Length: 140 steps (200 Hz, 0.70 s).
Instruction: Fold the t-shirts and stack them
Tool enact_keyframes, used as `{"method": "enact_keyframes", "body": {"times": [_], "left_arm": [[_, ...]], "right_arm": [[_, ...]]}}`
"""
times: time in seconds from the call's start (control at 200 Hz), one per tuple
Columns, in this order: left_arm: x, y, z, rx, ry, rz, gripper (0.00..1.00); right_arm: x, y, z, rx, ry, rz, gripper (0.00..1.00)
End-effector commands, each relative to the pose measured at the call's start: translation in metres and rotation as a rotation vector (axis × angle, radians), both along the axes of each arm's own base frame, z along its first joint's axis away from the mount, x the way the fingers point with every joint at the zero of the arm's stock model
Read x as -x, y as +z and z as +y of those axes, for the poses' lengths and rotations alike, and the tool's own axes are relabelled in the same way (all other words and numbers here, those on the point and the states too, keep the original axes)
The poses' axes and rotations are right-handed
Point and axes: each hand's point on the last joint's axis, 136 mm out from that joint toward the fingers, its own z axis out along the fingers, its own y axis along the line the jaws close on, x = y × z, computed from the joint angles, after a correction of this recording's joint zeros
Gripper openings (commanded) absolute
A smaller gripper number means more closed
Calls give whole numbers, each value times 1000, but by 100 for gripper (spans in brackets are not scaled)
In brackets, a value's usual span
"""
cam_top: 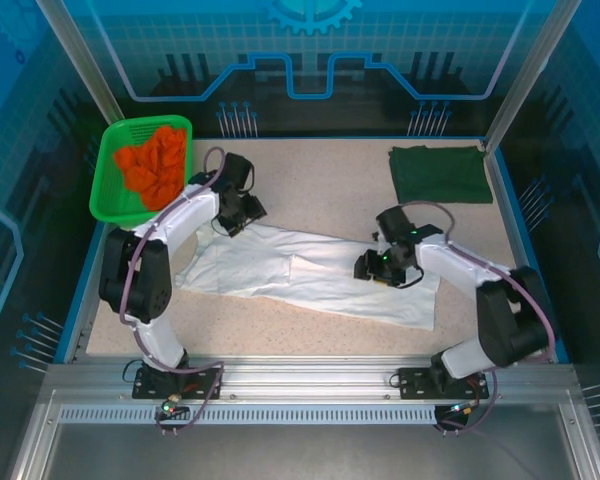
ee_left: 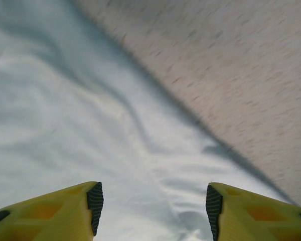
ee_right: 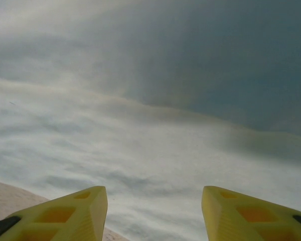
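Top external is showing the white t-shirt (cam_top: 310, 275) lying spread centrally, the dark green t-shirt (cam_top: 440, 173) folded far right. Left gripper (ee_left: 153, 208) and right gripper (ee_right: 154, 211) are gaping over white cloth, perhaps touching it; uneven pinches are risking a skewed fold.

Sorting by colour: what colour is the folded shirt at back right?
The folded shirt is dark green, clearest in the top external view.

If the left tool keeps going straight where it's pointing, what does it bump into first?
Most likely the white t-shirt. The left tool is open, and the cloth lies straight ahead of it. The bare table starts farther off to the side. How near the cloth is, I can't tell.
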Motion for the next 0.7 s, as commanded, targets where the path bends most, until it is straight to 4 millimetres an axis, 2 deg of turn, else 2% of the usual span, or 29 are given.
{"method": "enact_keyframes", "body": {"times": [0.0, 0.115, 0.225, 0.25, 0.345, 0.515, 0.625, 0.695], "left_arm": [[14, -47, 3, -36, 61, 125, 56], [9, -83, 4, -90, 53, 180, 55], [-4, -109, -14, -78, 32, 208, 54], [-8, -113, -20, -76, 23, 210, 54], [-35, -119, -49, -53, -30, 189, 54], [-87, -129, -103, -7, -107, 158, 57], [-128, -125, -136, 53, -156, 87, 60], [-152, -116, -145, 73, -156, 30, 65]], "right_arm": [[12, -11, 10, 49, 74, 61, 53], [27, -26, 14, 111, 90, 132, 53], [46, -35, 15, 140, 56, 192, 53], [58, -42, 11, 152, 53, 223, 53], [76, -50, 13, 146, 31, 268, 53], [89, -58, 22, 101, 0, 304, 53], [87, -57, 47, 15, -27, 308, 53], [80, -50, 70, -6, 18, 281, 55]]}}
